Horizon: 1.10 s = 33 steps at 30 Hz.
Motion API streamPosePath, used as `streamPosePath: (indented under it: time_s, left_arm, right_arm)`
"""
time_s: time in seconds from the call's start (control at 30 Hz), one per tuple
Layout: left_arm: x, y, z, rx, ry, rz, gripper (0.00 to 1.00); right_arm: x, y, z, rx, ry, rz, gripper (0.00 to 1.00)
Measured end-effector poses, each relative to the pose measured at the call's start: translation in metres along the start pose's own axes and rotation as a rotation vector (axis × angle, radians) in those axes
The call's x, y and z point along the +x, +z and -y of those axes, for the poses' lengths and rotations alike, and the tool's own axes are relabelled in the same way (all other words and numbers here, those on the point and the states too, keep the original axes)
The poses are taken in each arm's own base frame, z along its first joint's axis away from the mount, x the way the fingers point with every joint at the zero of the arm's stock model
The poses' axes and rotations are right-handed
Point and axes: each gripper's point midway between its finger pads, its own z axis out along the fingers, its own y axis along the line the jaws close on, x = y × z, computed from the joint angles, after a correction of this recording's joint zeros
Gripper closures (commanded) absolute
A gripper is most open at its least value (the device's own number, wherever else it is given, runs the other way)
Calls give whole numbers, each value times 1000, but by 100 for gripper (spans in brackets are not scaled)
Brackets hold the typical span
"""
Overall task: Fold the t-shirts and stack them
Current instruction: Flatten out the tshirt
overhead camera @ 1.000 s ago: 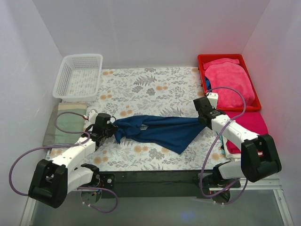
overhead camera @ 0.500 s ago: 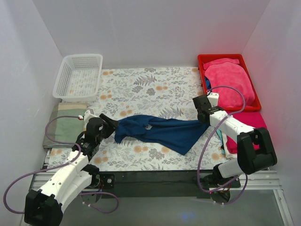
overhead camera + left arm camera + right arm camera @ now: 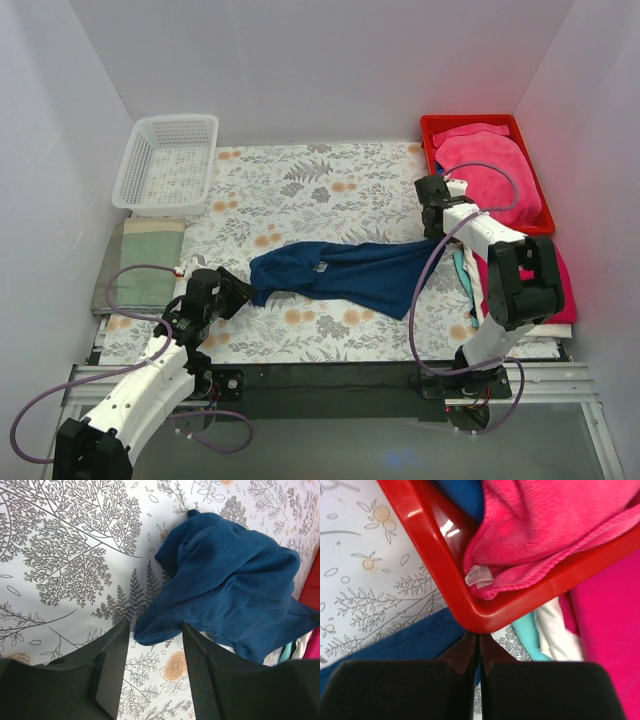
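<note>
The navy blue t-shirt [image 3: 345, 275] lies bunched in a long strip across the floral mat [image 3: 320, 190]. My left gripper [image 3: 238, 292] is open just off the shirt's left end. In the left wrist view the navy t-shirt's [image 3: 230, 580] folded edge lies on the mat at the tips of the left gripper [image 3: 156, 628], ungripped. My right gripper [image 3: 433, 222] is shut on the shirt's right corner, against the red tray's near corner. The right wrist view shows the right gripper [image 3: 475, 636] closed, with the navy t-shirt [image 3: 405, 640] running off to its left. Folded magenta t-shirts [image 3: 545, 265] lie at the right.
The red tray [image 3: 430, 130] at the back right holds pink fleecy cloth [image 3: 490, 170]. Teal cloth [image 3: 530, 635] and white cloth [image 3: 557, 635] lie under the tray's corner. A white basket [image 3: 168, 162] stands at the back left, above a folded green cloth [image 3: 145, 262].
My left gripper opened, let go of the shirt's left end and drew back toward the near edge. My right gripper moved back toward the red tray, dragging the shirt to the right.
</note>
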Motion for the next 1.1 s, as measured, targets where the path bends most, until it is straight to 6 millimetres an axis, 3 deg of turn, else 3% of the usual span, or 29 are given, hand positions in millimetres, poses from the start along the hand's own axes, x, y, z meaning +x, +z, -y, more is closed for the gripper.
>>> streamPosePath:
  time_s: [0.2, 0.43, 0.73, 0.83, 1.0, 1.1]
  left_arm:
    - [8, -1, 5, 26, 11, -38, 57]
    - [23, -5, 17, 91, 47, -98, 57]
    - [33, 11, -7, -22, 87, -130, 59]
    - [30, 17, -7, -28, 97, -113, 65]
    - [24, 24, -9, -55, 112, -86, 100]
    - [15, 24, -2, -60, 115, -56, 100]
  right_arm:
    - [7, 8, -16, -31, -45, -116, 99]
    - [-34, 26, -40, -84, 35, -22, 99]
    - [-36, 27, -42, -92, 43, -16, 99]
    - [-36, 27, -42, -95, 44, -14, 99]
    - [-38, 25, -42, -106, 48, -5, 99]
    - [-37, 21, -40, -113, 49, -1, 99]
